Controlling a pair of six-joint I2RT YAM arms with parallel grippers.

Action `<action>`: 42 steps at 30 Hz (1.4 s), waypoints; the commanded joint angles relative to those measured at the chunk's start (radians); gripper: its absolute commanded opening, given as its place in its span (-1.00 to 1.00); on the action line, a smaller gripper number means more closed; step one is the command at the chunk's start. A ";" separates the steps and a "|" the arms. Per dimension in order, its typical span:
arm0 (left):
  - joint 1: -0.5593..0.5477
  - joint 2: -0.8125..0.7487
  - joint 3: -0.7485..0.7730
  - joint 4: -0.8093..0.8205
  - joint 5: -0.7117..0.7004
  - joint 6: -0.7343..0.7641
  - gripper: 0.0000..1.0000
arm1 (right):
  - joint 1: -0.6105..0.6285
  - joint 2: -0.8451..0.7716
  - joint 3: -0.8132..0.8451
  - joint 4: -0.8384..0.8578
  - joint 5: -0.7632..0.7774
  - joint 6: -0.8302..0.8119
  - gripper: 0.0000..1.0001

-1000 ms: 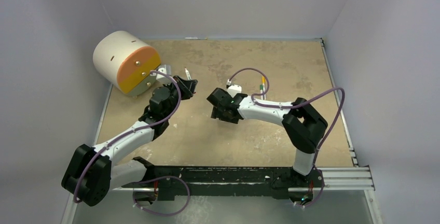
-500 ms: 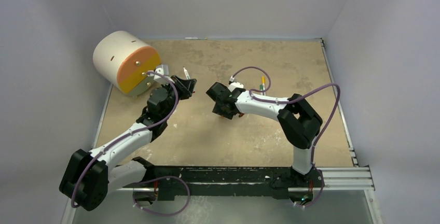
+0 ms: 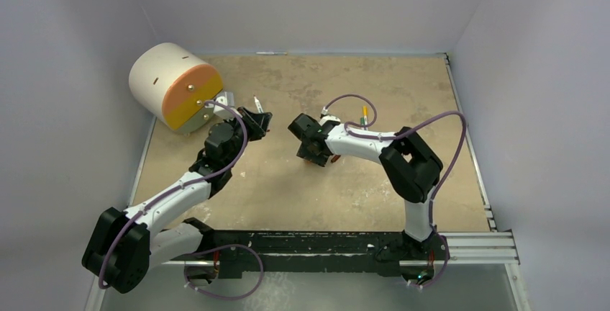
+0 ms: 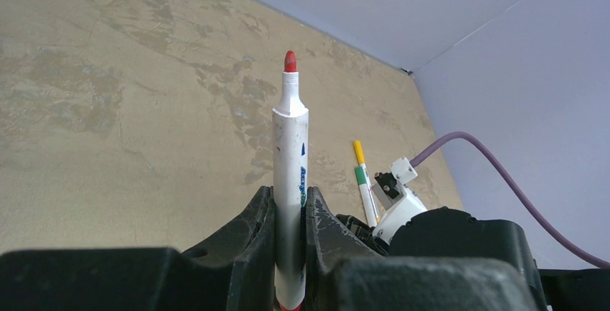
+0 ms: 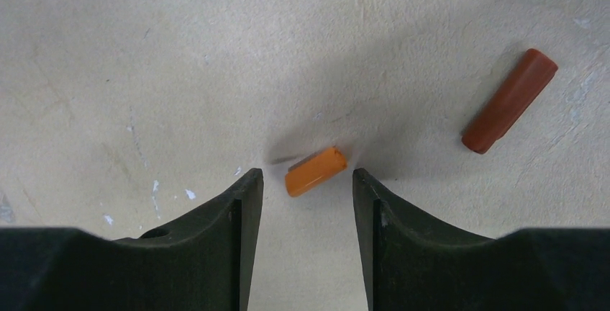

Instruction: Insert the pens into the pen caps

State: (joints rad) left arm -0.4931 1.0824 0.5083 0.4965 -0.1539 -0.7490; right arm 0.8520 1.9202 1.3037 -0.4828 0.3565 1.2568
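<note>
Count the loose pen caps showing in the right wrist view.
2. An orange cap lies between the fingers of the open right gripper; a dark red cap lies apart from it, toward the view's right edge. More may be hidden outside this view.

This is looking like a robotics lab test cell rather than a home or shop. Plain pale lilac walls (image 3: 324, 1) are boxing in the table (image 3: 288, 203) at the left, top and right of the frame. Two white-and-black arms, the left arm (image 3: 180, 192) and the right arm (image 3: 367, 149), are standing bolted to an aluminium rail (image 3: 478, 246) along the bottom edge, with purple cables (image 3: 347, 96) looping off them. The tan table top is showing scuffs and wear, and a cream-and-orange cylinder (image 3: 173, 84) is sitting at the upper left.
</note>
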 commanded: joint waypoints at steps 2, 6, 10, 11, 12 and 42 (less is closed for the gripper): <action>0.005 -0.025 0.001 0.033 -0.009 -0.003 -1.00 | -0.027 0.019 0.047 -0.038 0.012 -0.013 0.03; 0.005 -0.023 0.001 0.030 -0.009 -0.003 -1.00 | -0.039 0.029 0.059 -0.031 0.021 -0.041 0.02; 0.005 -0.016 0.002 0.030 -0.008 -0.001 -1.00 | -0.039 0.058 0.095 -0.054 0.033 -0.060 -0.01; 0.005 -0.015 0.002 0.030 -0.008 0.000 -1.00 | -0.039 0.061 0.100 -0.054 0.033 -0.064 -0.02; 0.005 -0.014 0.003 0.029 -0.007 -0.001 -1.00 | -0.039 0.064 0.104 -0.052 0.036 -0.067 -0.03; 0.005 -0.040 -0.017 0.042 0.010 -0.020 -1.00 | 0.028 0.044 0.094 -0.169 0.091 0.087 0.07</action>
State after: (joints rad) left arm -0.4931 1.0706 0.4969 0.4919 -0.1528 -0.7502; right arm 0.8818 1.9739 1.3781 -0.6071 0.4129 1.2968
